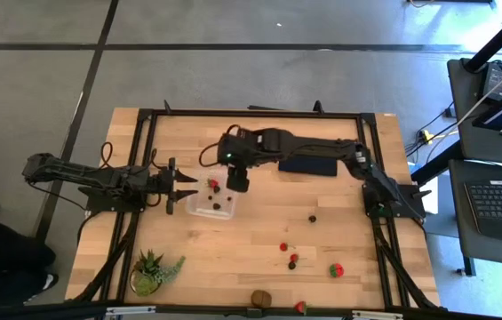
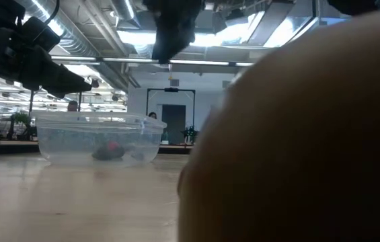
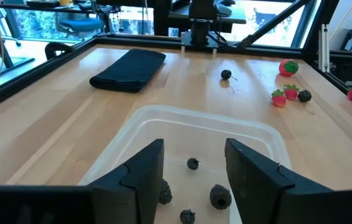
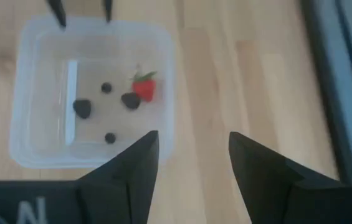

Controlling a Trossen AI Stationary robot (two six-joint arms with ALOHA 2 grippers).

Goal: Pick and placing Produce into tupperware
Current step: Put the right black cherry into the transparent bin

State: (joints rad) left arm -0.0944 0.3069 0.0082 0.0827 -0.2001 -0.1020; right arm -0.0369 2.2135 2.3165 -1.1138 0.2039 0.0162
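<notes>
The tupperware sits left of the table's middle, holding a strawberry and several dark berries. The left gripper hovers at its left rim and the right gripper above its back right corner, both with fingers spread and empty. More strawberries, berries and a kiwi lie toward the front right; a plant stands front left.

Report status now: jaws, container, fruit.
Left gripper at the tub, jaws open, empty. Right gripper above it, open, empty. One strawberry inside with dark berries. More fruit on the table.
</notes>
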